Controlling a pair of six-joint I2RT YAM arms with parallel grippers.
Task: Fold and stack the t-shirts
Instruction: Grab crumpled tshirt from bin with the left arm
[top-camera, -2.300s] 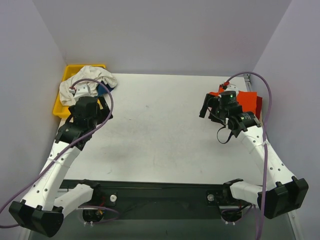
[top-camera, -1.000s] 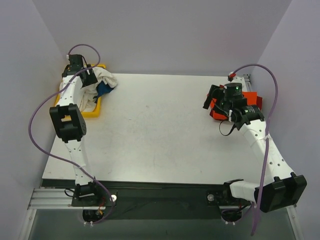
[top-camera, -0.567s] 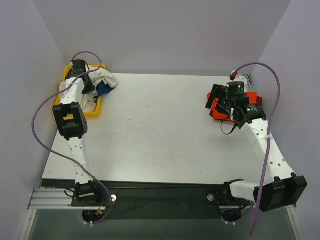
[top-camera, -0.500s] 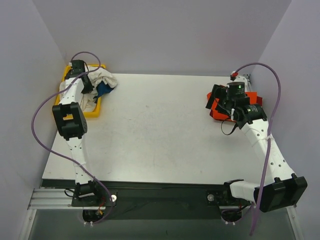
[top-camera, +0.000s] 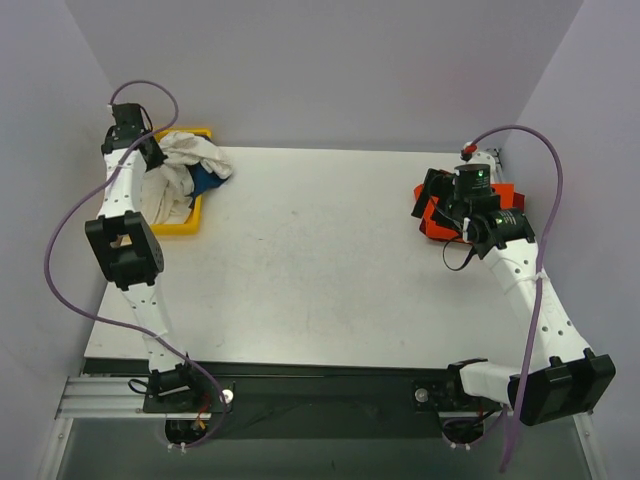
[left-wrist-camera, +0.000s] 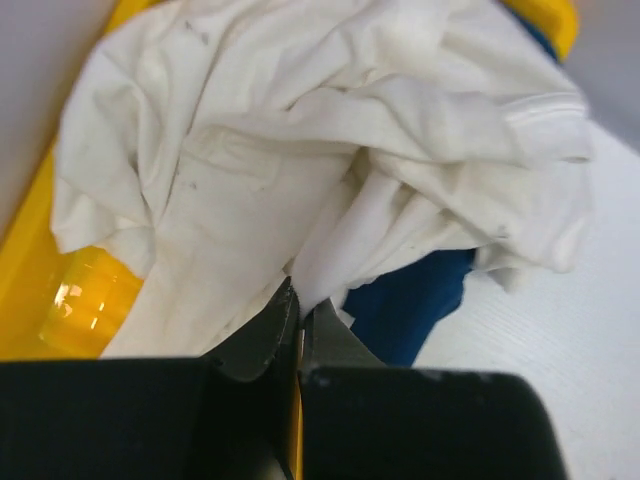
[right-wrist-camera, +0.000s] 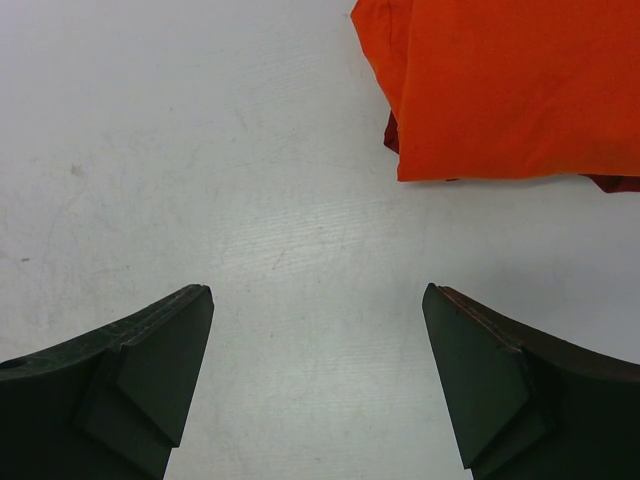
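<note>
A large off-white t-shirt (left-wrist-camera: 300, 150) lies bunched in the yellow bin (left-wrist-camera: 30, 290). My left gripper (left-wrist-camera: 298, 300) is shut on a fold of it near the middle of the heap. In the top view that gripper (top-camera: 150, 158) is at the bin's far-left corner, with the off-white t-shirt (top-camera: 185, 160) spilling over the bin's right rim. A dark blue t-shirt (left-wrist-camera: 415, 305) shows under the white cloth. An orange-red t-shirt (right-wrist-camera: 500, 90) lies folded at the table's far right on a dark red one (right-wrist-camera: 612, 183). My right gripper (right-wrist-camera: 318, 300) is open over bare table just short of them.
The yellow bin (top-camera: 178, 226) stands at the table's far-left corner against the wall. The folded red pile (top-camera: 432, 224) is close to the right wall, partly hidden by my right arm. White tabletop (top-camera: 320, 250) stretches between the two.
My left gripper has shut on the off-white t-shirt and pulled up and back to the left, drawing the cloth with it. The right arm has barely moved.
</note>
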